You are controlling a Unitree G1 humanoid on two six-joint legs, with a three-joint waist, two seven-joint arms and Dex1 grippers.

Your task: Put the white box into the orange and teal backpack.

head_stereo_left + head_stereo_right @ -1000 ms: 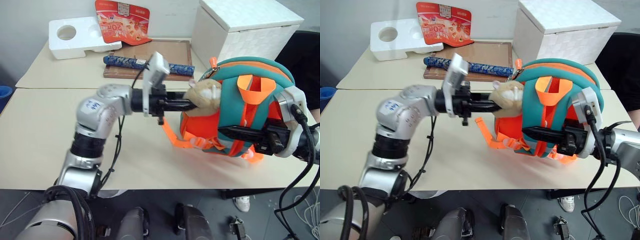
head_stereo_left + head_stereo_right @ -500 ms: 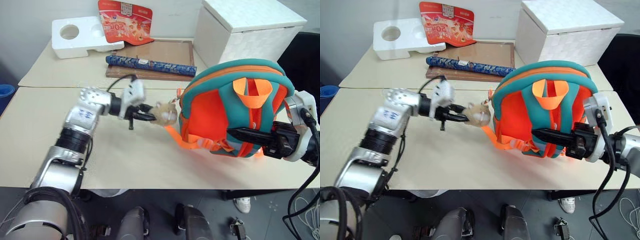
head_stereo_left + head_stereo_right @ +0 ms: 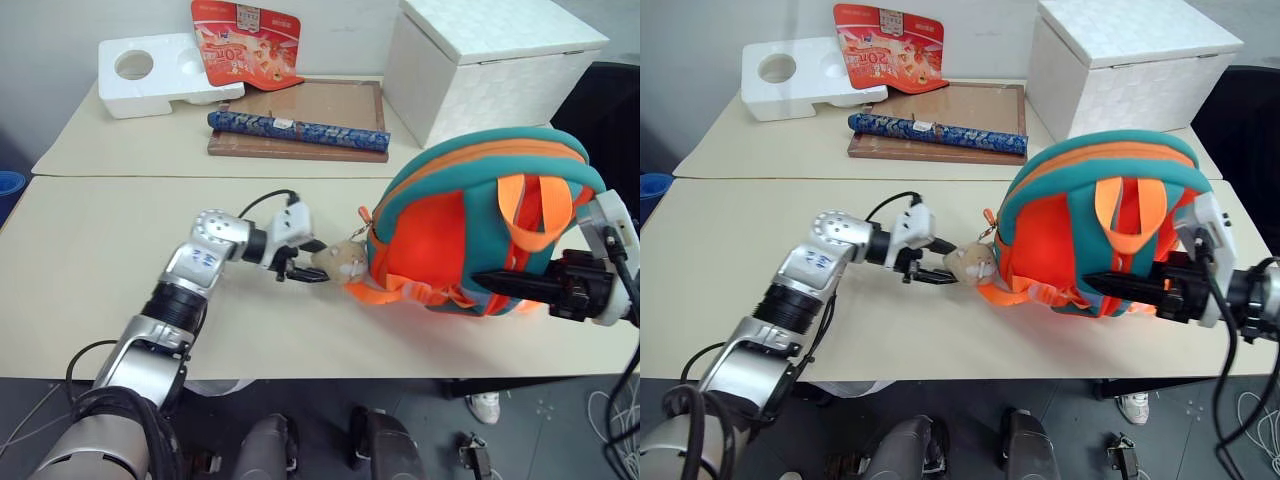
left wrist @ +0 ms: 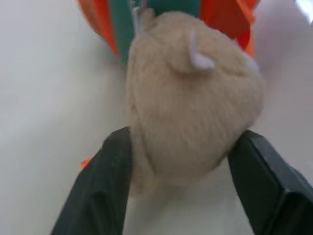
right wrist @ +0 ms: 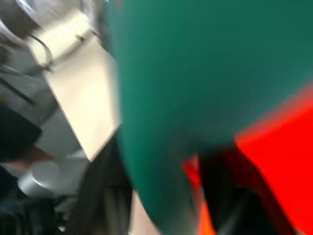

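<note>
The orange and teal backpack (image 3: 470, 220) rests on the table at the right, straps facing me. Its tan plush hamster charm (image 3: 343, 262) hangs at the bag's left side. My left gripper (image 3: 312, 262) is low over the table, open, with the charm (image 4: 190, 93) between its two fingers (image 4: 112, 166). My right gripper (image 3: 485, 283) is pressed against the bag's front at the lower right, open, with teal and orange fabric (image 5: 205, 73) between its fingers. The white box is at the back right.
At the back stand a large white textured lidded box (image 3: 490, 60), a styrofoam block (image 3: 150, 75), a red packet (image 3: 245, 40), and a wooden board (image 3: 330, 105) with a blue patterned roll (image 3: 295, 130). Bare tabletop (image 3: 100, 260) lies left of my left arm.
The backpack came down from being held up and now rests on the table. My left gripper sank with the charm and opened. My right gripper shifted right and opened.
</note>
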